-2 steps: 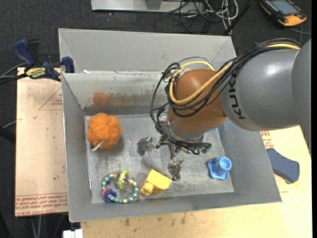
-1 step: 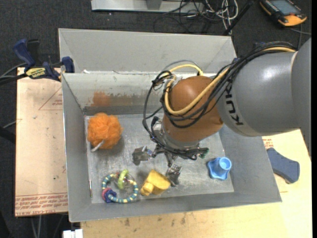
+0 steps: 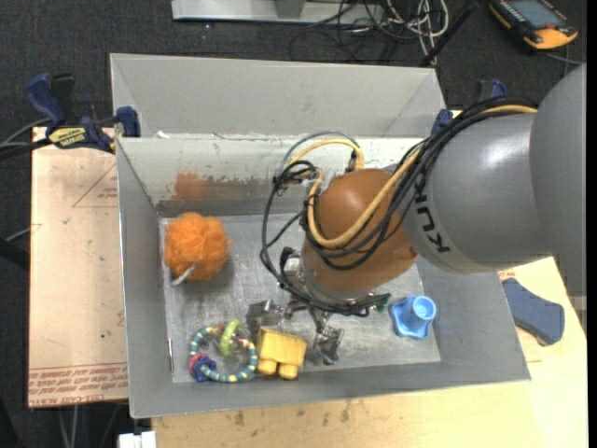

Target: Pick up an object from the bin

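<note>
My gripper (image 3: 295,330) hangs low over the front middle of the bin, under the arm's orange dome. It is open, with one fingertip (image 3: 262,316) to the left and the other (image 3: 326,343) to the right. A yellow blocky toy (image 3: 281,353) lies on the floor just in front of and between the fingertips; whether they touch it I cannot tell. A ring of multicoloured beads (image 3: 222,353) lies directly left of the yellow toy.
An orange mesh sponge ball (image 3: 195,245) sits at the left of the bin. A small blue cup-shaped thing (image 3: 412,315) lies at the front right, near the arm. The arm and its cables cover the middle of the bin floor.
</note>
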Available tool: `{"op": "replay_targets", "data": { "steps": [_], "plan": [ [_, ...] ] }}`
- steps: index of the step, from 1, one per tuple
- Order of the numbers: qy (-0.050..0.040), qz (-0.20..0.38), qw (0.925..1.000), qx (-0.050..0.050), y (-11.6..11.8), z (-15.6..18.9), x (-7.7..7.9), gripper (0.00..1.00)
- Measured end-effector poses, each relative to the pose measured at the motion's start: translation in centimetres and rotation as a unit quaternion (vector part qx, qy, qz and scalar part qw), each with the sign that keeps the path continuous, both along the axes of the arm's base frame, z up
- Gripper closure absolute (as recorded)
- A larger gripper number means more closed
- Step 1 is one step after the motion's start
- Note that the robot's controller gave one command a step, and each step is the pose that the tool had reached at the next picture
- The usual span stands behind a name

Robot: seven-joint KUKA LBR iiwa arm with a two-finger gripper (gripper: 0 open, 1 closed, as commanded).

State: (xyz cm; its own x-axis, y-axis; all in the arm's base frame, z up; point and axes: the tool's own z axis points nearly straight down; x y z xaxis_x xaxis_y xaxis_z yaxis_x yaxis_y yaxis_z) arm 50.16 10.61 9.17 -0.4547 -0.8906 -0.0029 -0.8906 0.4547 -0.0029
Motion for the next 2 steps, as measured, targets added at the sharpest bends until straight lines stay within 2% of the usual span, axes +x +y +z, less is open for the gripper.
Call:
{"op": "replay_targets", "data": {
  "steps": [1,2],
  "plan": [
    [0.0028,-0.064,0.9980,0.000,1.3,-1.7,-0.3,0.00],
    [-0.0003,0.036,0.9993,0.000,3.7,-1.9,-0.5,1.00]
  ]
}}
